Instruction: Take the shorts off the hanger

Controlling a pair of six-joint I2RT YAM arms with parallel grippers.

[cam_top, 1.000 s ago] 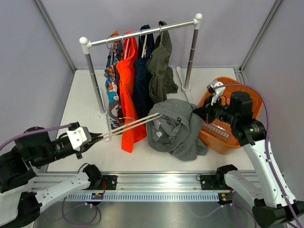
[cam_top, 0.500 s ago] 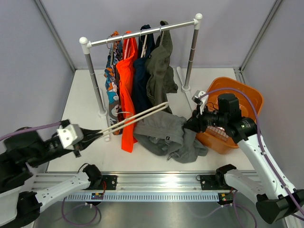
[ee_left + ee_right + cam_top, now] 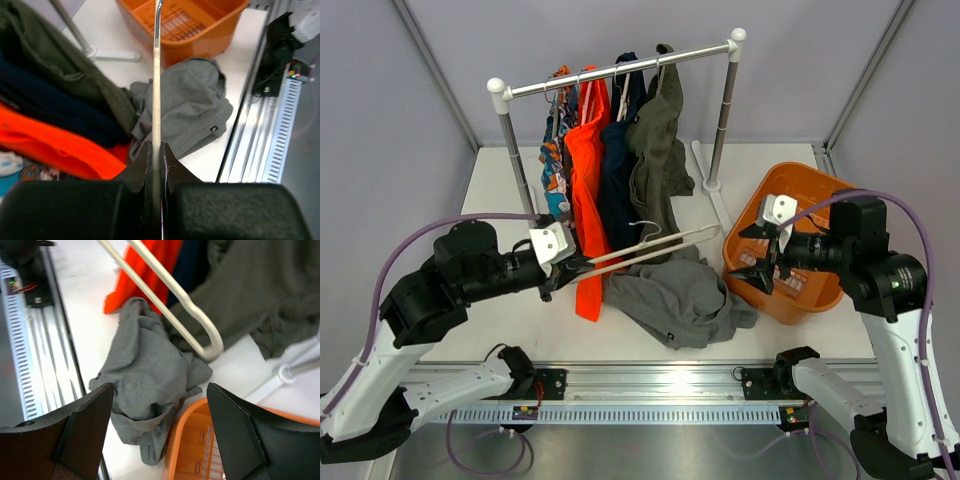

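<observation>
White table (image 3: pixel 500 200) carries crumpled mid-grey cloth shorts (image 3: pixel 670 300) beside a slatted orange plastic basket (image 3: pixel 820 300). The left tool (image 3: pixel 578 267) clamps a thin cream hanger (image 3: pixel 650 250); the right tool (image 3: pixel 752 254) gapes apart. Wrinkled dark olive-green shorts (image 3: pixel 655 150) hang behind, waistband hard to make out.

No readable text, numbers or brands in any view. The only candidate is a small dark label (image 3: pixel 214 129) on the grey shorts (image 3: pixel 185 100). It carries a pale mark that is too small to make out in the left wrist view and just a speck in the top view.
</observation>
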